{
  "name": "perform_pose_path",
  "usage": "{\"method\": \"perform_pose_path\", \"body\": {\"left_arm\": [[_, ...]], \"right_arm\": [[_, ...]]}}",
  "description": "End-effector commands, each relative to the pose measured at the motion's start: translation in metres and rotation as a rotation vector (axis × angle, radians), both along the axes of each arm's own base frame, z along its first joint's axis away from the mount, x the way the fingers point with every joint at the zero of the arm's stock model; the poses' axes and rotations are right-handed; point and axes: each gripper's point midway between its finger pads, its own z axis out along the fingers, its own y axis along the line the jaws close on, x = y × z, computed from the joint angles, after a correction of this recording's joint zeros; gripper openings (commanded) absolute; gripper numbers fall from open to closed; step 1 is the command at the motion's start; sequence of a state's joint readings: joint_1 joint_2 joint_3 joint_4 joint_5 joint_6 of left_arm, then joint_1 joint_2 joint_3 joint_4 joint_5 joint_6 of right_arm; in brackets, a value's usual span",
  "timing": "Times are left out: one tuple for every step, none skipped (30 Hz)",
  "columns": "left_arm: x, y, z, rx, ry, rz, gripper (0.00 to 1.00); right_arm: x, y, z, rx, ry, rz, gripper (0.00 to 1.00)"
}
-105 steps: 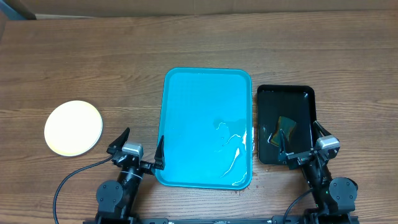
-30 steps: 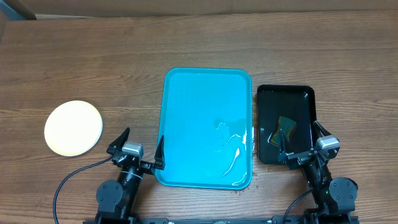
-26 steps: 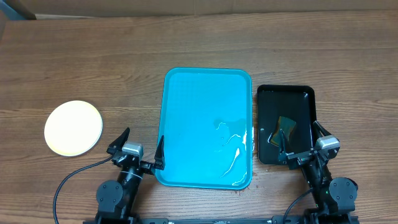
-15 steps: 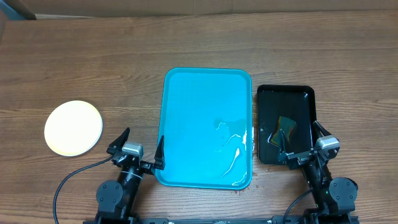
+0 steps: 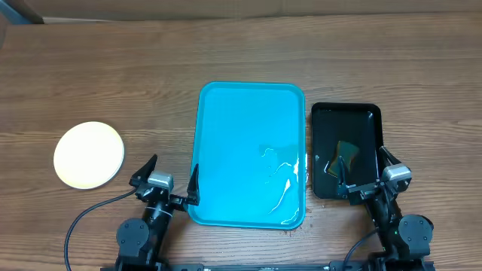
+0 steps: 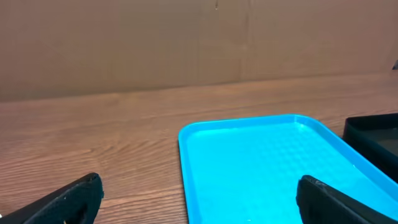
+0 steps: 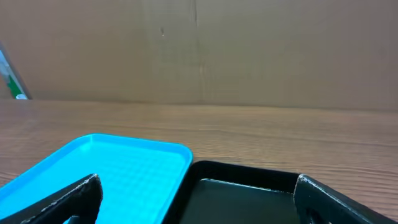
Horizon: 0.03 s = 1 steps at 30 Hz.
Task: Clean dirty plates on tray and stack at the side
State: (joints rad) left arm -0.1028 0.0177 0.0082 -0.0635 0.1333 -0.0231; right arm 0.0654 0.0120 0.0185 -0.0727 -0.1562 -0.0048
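A brown wooden table [image 5: 301, 45] fills the overhead view, its grain running side to side. In both wrist views a plain brown cardboard wall [image 6: 186, 43] stands behind the table's far edge.

The turquoise tray [image 5: 241, 128] lies in the middle of the table with its long side running away from the arms. No plate is on it; glossy streaks that look like liquid show near its near-right corner. Just beside its right rim, with a narrow strip of wood between them, sits a smaller black tray [image 5: 347, 113].

The plates [image 5: 89, 154] are well apart from the turquoise tray, off to the left on the bare wood. From above they show as one pale cream disc, and it cannot be told how many are stacked there.

The left gripper [image 5: 175, 164] hangs at the near-left corner of the turquoise tray with its jaws spread wide and nothing between them; its right finger is over the tray's rim. The right gripper [image 5: 359, 156] hangs over the near end of the black tray, its jaws equally wide and empty.

A small dark sponge [image 5: 347, 150] lies in the black tray. A thin black cable [image 5: 83, 218] loops on the table beside the left arm.
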Motion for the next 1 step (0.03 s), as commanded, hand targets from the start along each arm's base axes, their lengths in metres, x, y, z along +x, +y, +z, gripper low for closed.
{"method": "perform_pose_path", "body": {"left_arm": [[0.0006,0.0027,-0.0021,-0.005,0.006,0.015,1.00]], "right_arm": [[0.0007,-0.0018,-0.0030,-0.007,0.000,-0.009,1.00]]}}
